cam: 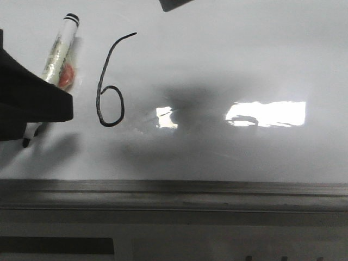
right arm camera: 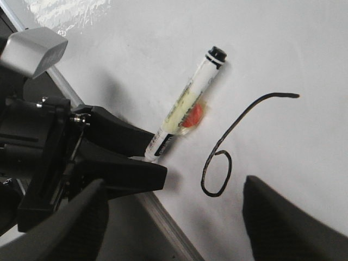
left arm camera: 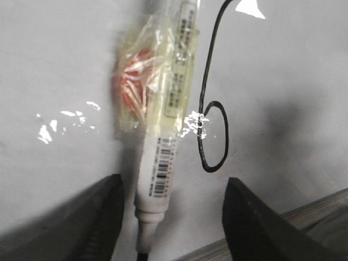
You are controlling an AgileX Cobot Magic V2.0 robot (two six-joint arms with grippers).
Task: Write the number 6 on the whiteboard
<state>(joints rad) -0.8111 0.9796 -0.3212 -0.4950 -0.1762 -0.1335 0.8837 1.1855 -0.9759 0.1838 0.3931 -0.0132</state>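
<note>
left gripper (left arm camera: 171, 217) is sitting wide open w/ the marker pen (left arm camera: 163, 147) lying loose between its jaws, nothing gripped. right gripper (right arm camera: 174, 217) is also hanging open & empty. the number 6 (cam: 110, 81) is looking finished on the whiteboard (cam: 244, 54), just right of the pen. writing seems done; next move is prob. backing both arms off w/o nudging the pen or smudging ink.

A black 6 (cam: 110, 81) stands drawn on the whiteboard (cam: 228, 60). Just left of it lies the marker (cam: 58, 54), tilted, tip toward the frame (cam: 179, 191). My left gripper (cam: 30, 103) covers its lower part.
</note>
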